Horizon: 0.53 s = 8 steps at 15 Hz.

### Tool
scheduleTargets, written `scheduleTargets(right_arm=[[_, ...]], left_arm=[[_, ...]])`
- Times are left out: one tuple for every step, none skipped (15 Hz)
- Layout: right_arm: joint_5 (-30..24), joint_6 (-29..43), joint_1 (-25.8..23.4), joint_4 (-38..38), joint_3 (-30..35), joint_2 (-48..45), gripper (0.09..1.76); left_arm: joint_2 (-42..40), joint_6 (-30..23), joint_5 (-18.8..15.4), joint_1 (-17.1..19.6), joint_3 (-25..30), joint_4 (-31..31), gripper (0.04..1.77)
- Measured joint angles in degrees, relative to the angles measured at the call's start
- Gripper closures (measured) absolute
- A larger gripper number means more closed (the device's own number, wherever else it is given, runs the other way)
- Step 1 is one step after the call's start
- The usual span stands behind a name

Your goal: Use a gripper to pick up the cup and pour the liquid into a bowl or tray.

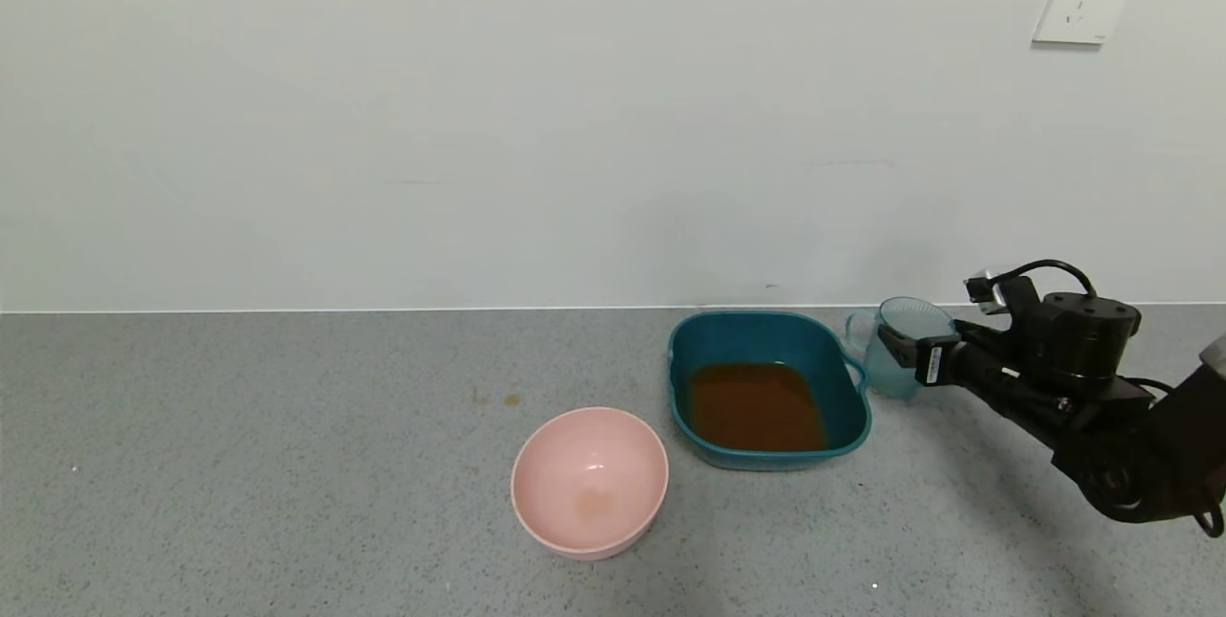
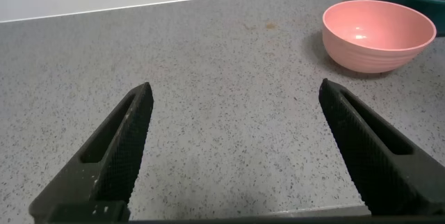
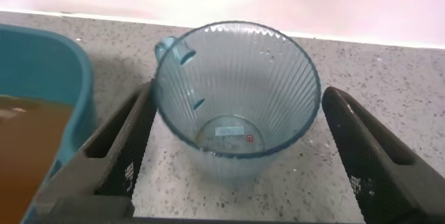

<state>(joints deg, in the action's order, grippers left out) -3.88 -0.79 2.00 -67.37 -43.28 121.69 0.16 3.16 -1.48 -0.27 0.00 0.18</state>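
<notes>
The pale blue ribbed cup (image 1: 889, 370) stands upright and empty on the grey counter, just right of the teal basin (image 1: 766, 318). The reddish-brown liquid (image 1: 757, 406) lies in the basin. My right gripper (image 1: 905, 349) is open around the cup. In the right wrist view the cup (image 3: 236, 99) sits between the fingers (image 3: 122, 140); one finger is close against its side and the other is just as close on the opposite side. The basin (image 3: 42, 64) and liquid (image 3: 28, 140) are beside it. My left gripper (image 2: 235, 88) is open and empty above bare counter, out of the head view.
A round pink bowl (image 1: 589, 478) sits on the counter left of the basin, with a faint stain inside; it also shows in the left wrist view (image 2: 379, 33). Small brown spots (image 1: 493, 399) mark the counter. The white wall rises close behind the basin and cup.
</notes>
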Motion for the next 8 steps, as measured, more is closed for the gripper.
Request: scheduleTargets(right_arm=[[-0.87,-0.02,-0.16,0.09,0.78,-0.94,0.15],[-1.93,0.02,-0.29,0.11,1.88,-2.15,0.15],[-2.95,0.02,-0.38,0.13,3.17,-3.47,0.15],[-3.64,0.02,-0.46,0.17,4.36,-4.68,0.15],[-4.24,0.0,-0.49,0.3,5.79,-6.12,0.15],[-4.89,-0.06,-0.62,0.34,7.06,-7.58,0.15],[-5.92,-0.11,-0.95,0.5,8.25,-9.07,0.15],[-7.19,-0.13,-1.34,0.91,9.33,-10.44,0.15]], left_arm=[[0.0,0.0,-0.01,0.0,0.0,0.0,0.09],[0.0,-0.02,0.0,0.0,0.0,0.0,0.09],[0.0,0.0,0.0,0.0,0.0,0.0,0.09],[0.0,0.0,0.0,0.0,0.0,0.0,0.09],[0.0,0.0,0.0,0.0,0.0,0.0,0.09],[0.0,0.0,-0.01,0.0,0.0,0.0,0.09],[0.0,0.0,0.0,0.0,0.0,0.0,0.09],[0.0,0.0,0.0,0.0,0.0,0.0,0.09]])
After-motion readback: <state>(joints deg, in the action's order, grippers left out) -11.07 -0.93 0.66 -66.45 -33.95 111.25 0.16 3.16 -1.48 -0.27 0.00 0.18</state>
